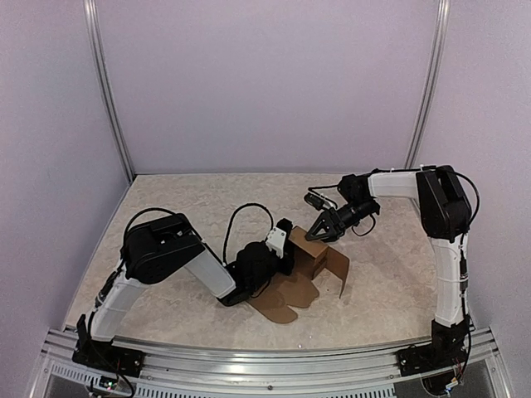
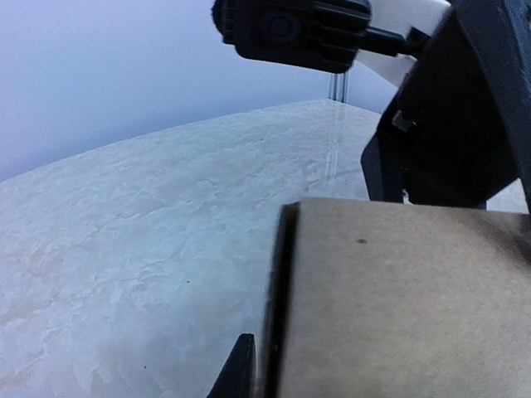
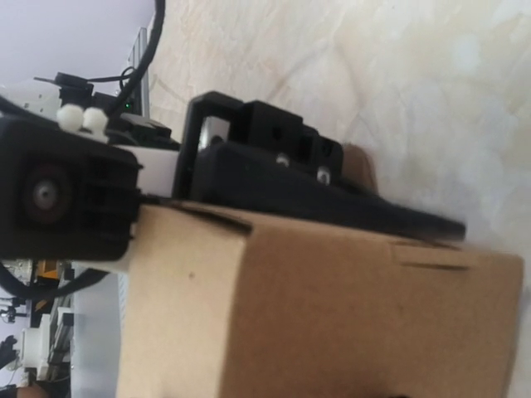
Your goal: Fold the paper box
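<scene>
The paper box [image 1: 314, 259] is brown cardboard, partly raised at mid-table, with rounded flaps [image 1: 286, 298] lying flat in front and one flap [image 1: 339, 267] standing at its right. My left gripper [image 1: 284, 242] is at the box's left wall, shut on it. In the left wrist view one fingertip [image 2: 241, 369] presses against the panel's edge [image 2: 398, 307], and the other fingertip is hidden behind the card. My right gripper [image 1: 320, 227] is part open, astride the box's far top edge. The right wrist view looks down on the box [image 3: 315, 315] with the left gripper's finger [image 3: 332, 195] along its wall.
The marbled tabletop [image 1: 207, 199] lies between lilac walls, with two metal posts [image 1: 108, 91] at the back corners. A metal rail [image 1: 265, 356] carrying both arm bases runs along the near edge. The right wrist's camera housing [image 2: 290, 29] hangs close above the box.
</scene>
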You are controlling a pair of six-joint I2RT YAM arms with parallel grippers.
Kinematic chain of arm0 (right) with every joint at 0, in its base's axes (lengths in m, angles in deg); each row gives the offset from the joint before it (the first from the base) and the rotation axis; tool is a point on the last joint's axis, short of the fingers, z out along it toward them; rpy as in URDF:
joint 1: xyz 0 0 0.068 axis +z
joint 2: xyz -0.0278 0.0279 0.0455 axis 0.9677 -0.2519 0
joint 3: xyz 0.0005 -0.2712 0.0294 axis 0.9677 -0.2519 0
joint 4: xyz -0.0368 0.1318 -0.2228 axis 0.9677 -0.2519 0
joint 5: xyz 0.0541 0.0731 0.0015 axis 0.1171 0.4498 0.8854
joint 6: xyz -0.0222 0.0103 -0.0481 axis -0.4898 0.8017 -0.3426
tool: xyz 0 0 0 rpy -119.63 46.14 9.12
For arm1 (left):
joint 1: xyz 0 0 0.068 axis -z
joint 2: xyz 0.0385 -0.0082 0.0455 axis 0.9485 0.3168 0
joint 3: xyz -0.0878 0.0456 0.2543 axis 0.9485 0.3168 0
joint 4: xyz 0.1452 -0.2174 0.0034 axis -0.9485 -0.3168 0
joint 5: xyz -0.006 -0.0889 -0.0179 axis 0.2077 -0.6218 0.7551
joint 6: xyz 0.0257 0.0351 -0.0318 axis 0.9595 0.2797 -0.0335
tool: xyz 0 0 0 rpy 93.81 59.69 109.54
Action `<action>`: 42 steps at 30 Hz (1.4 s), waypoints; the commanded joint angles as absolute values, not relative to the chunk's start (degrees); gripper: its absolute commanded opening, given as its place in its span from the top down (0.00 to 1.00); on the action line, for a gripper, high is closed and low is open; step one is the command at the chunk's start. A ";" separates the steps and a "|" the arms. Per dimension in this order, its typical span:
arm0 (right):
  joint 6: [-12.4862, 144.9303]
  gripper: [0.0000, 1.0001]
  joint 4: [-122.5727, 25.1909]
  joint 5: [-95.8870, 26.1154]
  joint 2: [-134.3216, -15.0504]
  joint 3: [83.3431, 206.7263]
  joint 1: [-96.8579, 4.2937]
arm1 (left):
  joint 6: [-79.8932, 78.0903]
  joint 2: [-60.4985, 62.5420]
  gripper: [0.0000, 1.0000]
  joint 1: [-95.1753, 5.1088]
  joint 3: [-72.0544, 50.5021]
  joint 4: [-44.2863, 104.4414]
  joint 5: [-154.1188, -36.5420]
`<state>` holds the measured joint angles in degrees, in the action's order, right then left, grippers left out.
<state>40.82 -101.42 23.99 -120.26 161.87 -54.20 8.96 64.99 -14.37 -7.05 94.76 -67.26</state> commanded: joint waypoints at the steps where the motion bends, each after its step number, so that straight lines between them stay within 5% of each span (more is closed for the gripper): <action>1: 39.34 0.39 -105.30 23.37 -122.41 162.61 -51.96 | 8.80 64.30 0.80 -14.18 -7.22 98.22 -66.51; 12: 38.04 0.39 -106.67 22.30 -123.25 164.06 -53.22 | 14.34 61.41 0.75 -14.27 0.44 109.04 -69.99; 30: 37.70 0.39 -107.04 23.68 -123.17 163.50 -53.22 | 13.67 64.26 0.84 -15.00 -5.83 103.44 -69.34; 35: 37.48 0.39 -107.41 23.66 -123.25 163.88 -53.26 | 14.50 64.03 0.72 -14.57 -4.48 100.78 -71.06; 42: 37.34 0.39 -107.66 23.80 -123.85 164.38 -53.24 | 14.38 62.78 0.76 -14.80 -1.98 100.91 -71.55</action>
